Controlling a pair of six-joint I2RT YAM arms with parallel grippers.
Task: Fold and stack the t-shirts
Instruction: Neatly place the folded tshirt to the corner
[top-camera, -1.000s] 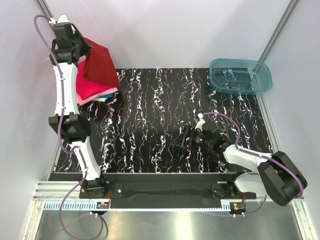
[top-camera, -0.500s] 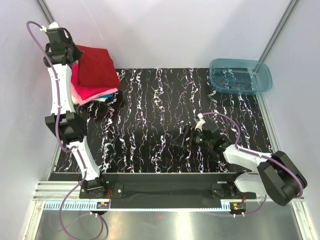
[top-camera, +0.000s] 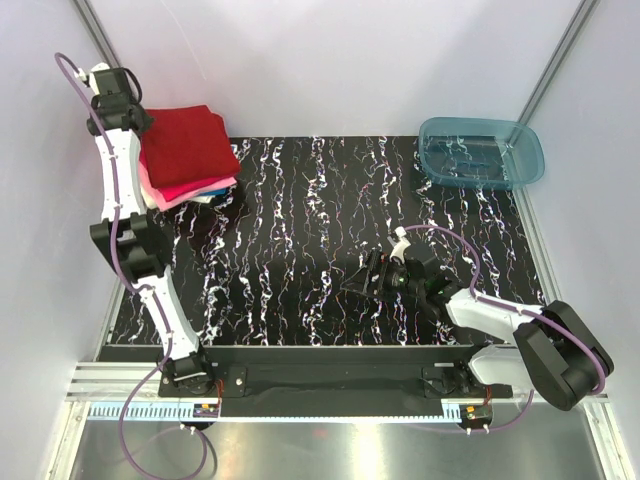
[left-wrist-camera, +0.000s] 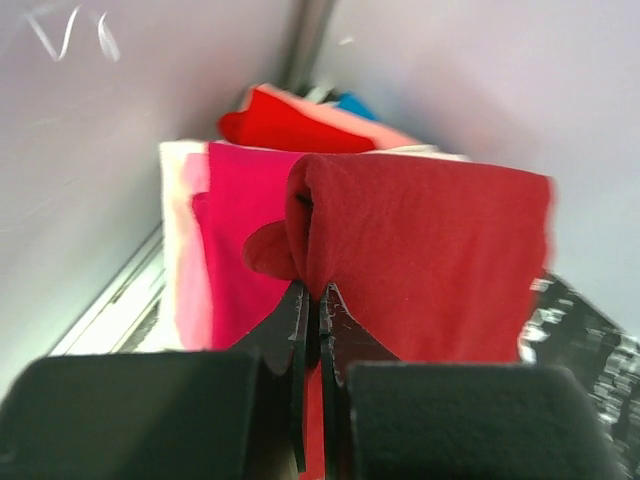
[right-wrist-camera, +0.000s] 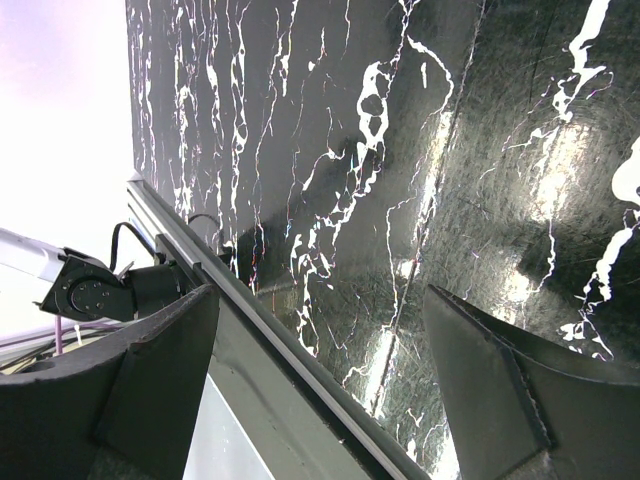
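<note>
**T-shirts piled at the far-left corner, dark red one on top**

The dark red t-shirt lies folded on top of the pile at the far-left corner of the black marbled tabletop, close to the left wall. Under it I see the magenta-pink shirt sticking out along the near edge. The pale pink one shows as a strip on the left. A sliver of blue and a bit of white peek out at the near-right corner of the pile.

On my left wrist feed, the left end effector is at the rolled left edge of the dark red shirt. Its jaws are almost together and red cloth is pinched between them. The top layer looks bunched up at the jaws and out of line with the shirts below, though the feed is soft at the edges.

The right end effector is low over the middle-right of the tabletop, well apart from the pile. Its jaws are spread wide and hold nothing. Only the marbled surface and the near rail show between them.

The teal plastic tub sits at the far-right corner.
</note>
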